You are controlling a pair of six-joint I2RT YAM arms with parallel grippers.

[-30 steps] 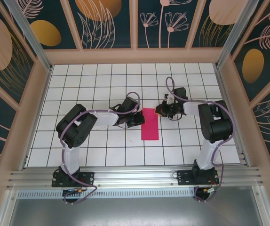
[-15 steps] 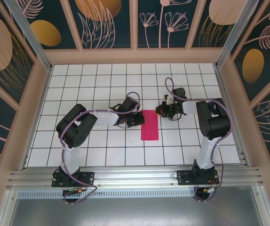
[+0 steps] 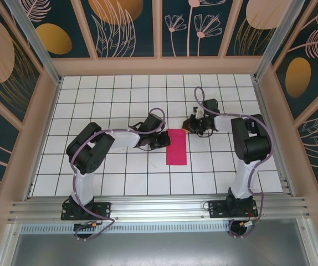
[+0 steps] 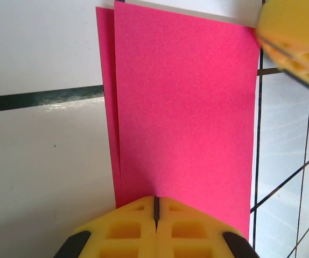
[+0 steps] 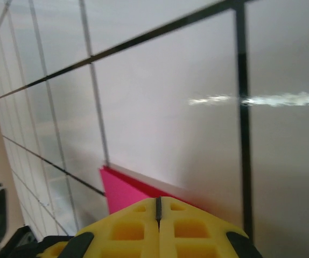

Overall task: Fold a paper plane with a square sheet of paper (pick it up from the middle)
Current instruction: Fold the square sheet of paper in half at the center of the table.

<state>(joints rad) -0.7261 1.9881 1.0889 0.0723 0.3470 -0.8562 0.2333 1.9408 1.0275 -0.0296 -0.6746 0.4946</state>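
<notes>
The magenta-pink sheet of paper [image 3: 176,147] lies flat on the tiled floor, folded into a narrow rectangle with its two layers slightly offset along the left edge [image 4: 181,107]. My left gripper [image 3: 163,139] is shut, its yellow tips [image 4: 156,203] resting on the paper's left edge. My right gripper [image 3: 188,127] is shut too, hovering by the paper's far right corner [image 5: 123,191]. Its yellow tips [image 5: 158,203] sit just over that corner. One right finger [image 4: 294,37] enters the left wrist view at the top right.
The white tiled floor [image 3: 120,172] with black grid lines surrounds the paper. Wooden frame walls [image 3: 159,65] enclose the workspace on three sides. Both arm bases [image 3: 86,208] stand at the near edge on an aluminium rail.
My right gripper has drawn slightly back and to the right, off the paper's top right corner. The left gripper and the paper have stayed put.
</notes>
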